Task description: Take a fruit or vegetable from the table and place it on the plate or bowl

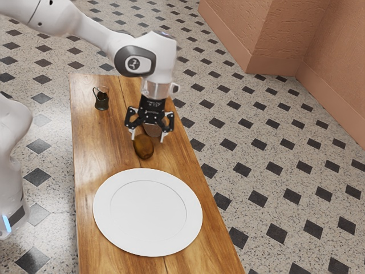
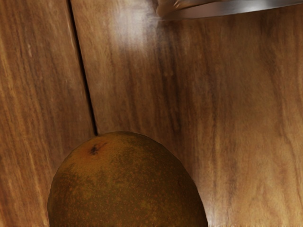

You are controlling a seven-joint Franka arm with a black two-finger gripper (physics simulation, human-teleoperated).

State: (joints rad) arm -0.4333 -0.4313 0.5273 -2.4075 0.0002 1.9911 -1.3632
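You are early in the task: your gripper (image 1: 149, 135) is hovering with fingers spread wide just above the brown fruit (image 1: 144, 147), which is lying on the counter (image 1: 85, 131) near the white plate (image 1: 101, 208). Grasping, lifting and placing are all waiting.

There is one wooden table (image 1: 91, 142), and on it lie four things: one round white plate (image 1: 147, 211), one brown fruit (image 1: 144, 146), one small dark cup (image 1: 101, 98) and one shiny metal object. One white robot arm (image 1: 102, 34) reaches over the table, and it carries one black gripper (image 1: 149, 136) with two fingers (image 1: 132, 127). Seen from the wrist, the same single fruit lies on the wood, where one dark seam (image 2: 83, 75) divides two boards (image 2: 213, 118), with one shiny metal rim beyond them.
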